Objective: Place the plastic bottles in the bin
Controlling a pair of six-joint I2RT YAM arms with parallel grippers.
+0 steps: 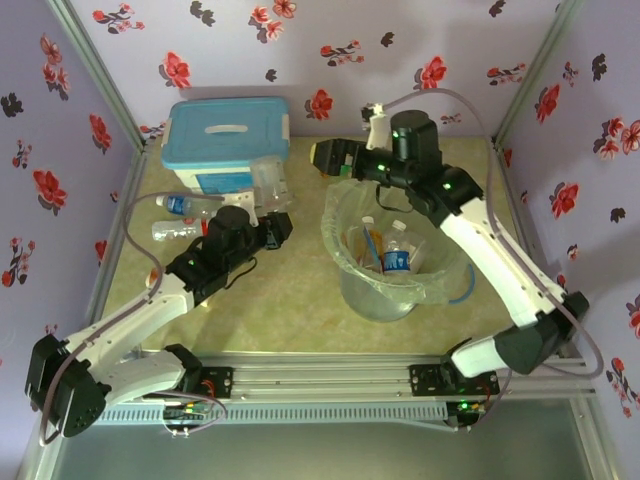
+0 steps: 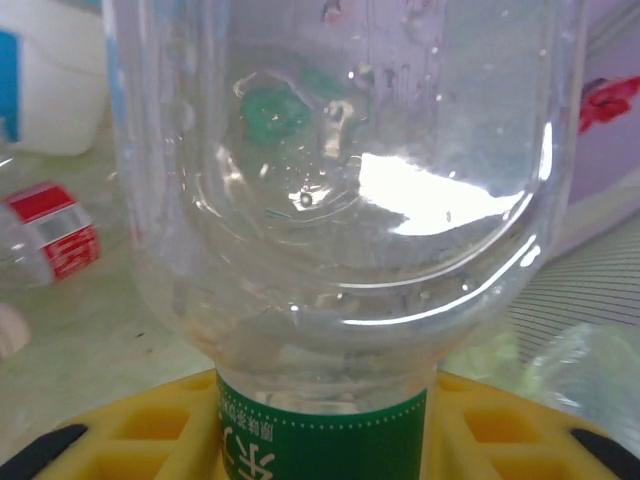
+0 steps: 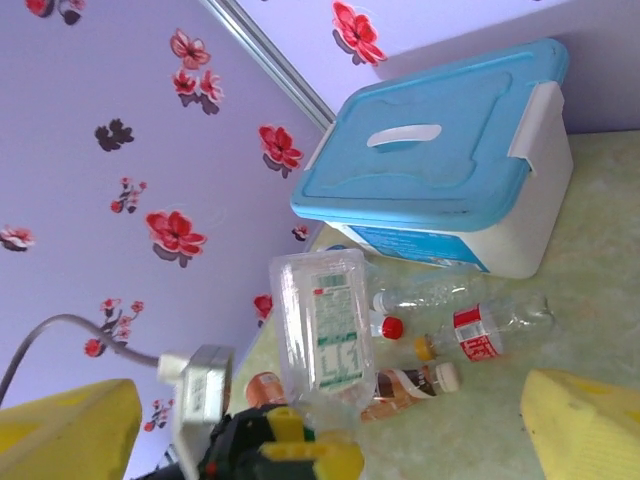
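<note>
Task partway, bottles remaining.
Left tool (image 1: 275, 222) clamped on green-label bottle (image 2: 330, 200); right tool (image 1: 332, 158) wide open, empty, bin (image 1: 375, 300) beside it holding binned bottles (image 1: 397, 258); loose bottles (image 1: 180, 205) beyond left tool.

Left arm (image 1: 135, 318) and right arm (image 1: 492, 255) are built from white links and black rounded joints; small green lights (image 1: 446, 185) are seen on the right one. A grey cable (image 1: 470, 100) is looped along each. Black bases (image 1: 200, 382) are bolted to a silver rail (image 1: 320, 372). Fingers (image 2: 140, 430) are moulded yellow, ribbed, with black patches.
</note>
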